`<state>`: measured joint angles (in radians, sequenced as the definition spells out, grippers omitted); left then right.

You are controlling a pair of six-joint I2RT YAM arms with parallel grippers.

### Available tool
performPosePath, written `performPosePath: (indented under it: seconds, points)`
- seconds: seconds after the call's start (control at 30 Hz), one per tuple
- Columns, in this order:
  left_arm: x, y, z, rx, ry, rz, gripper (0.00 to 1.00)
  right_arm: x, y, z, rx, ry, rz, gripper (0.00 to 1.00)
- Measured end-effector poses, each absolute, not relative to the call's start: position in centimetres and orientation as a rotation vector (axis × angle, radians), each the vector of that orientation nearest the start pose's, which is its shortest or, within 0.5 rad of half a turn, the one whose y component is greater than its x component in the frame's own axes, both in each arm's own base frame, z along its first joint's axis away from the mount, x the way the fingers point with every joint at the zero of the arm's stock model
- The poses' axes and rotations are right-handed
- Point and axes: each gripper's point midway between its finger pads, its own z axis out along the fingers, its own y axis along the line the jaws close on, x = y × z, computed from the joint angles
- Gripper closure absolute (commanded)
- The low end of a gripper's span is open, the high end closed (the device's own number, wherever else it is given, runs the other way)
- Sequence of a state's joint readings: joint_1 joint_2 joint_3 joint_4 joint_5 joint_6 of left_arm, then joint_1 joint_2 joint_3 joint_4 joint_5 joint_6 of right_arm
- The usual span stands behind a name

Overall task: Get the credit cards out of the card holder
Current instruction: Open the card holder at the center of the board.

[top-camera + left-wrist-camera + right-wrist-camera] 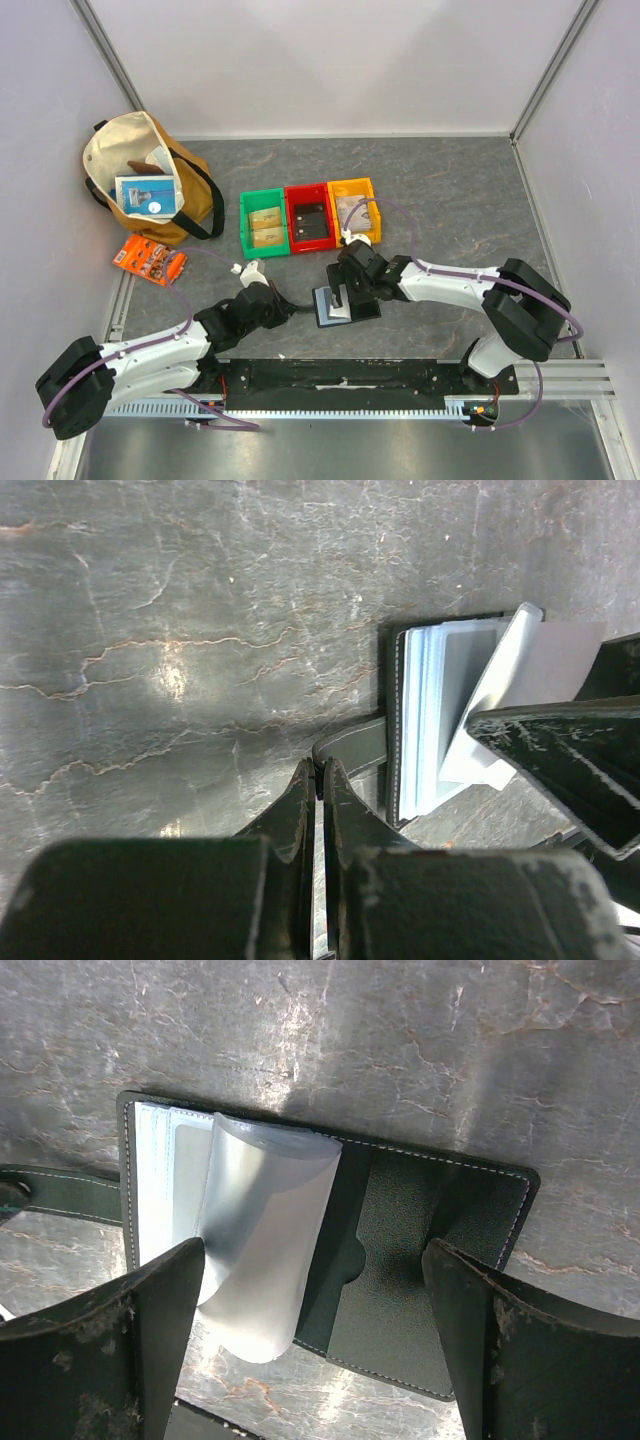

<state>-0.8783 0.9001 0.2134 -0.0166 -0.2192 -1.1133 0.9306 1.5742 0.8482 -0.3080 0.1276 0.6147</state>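
Left gripper (pixel 321 780) is pinching the card holder's (pixel 420 1220) nine o'clock strap (pixel 352 746), jaws clenched; right gripper (pixel 312 1260) is straddling it, jaws released.

Matt leather card holder (pixel 400 1250), glossy plastic sleeves (pixel 265 1230).

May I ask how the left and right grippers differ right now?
The left gripper has jaws shut on the strap; the right gripper has jaws open. The left gripper sits beside the card holder; the right gripper straddles it from above. Both have dark, scuffed jaws.
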Motion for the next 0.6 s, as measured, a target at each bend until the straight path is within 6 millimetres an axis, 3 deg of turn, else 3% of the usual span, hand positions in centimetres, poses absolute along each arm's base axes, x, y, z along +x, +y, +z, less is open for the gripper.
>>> performPosePath:
  seconds: [0.27,0.43,0.6]
  points:
    - [17.1,-20.0,3.4,-0.408,2.337,-0.783,0.98,20.8,26.9,2.8,-0.325,2.612,0.443,0.19]
    - [17.1,-19.2,3.1,-0.421,2.339,-0.739,0.98,21.8,24.9,2.4,-0.33,2.592,0.306,0.32]
    - [16.9,-18.3,2.7,-0.431,2.352,-0.689,0.98,21.9,23.3,2.0,-0.336,2.595,0.21,0.34]
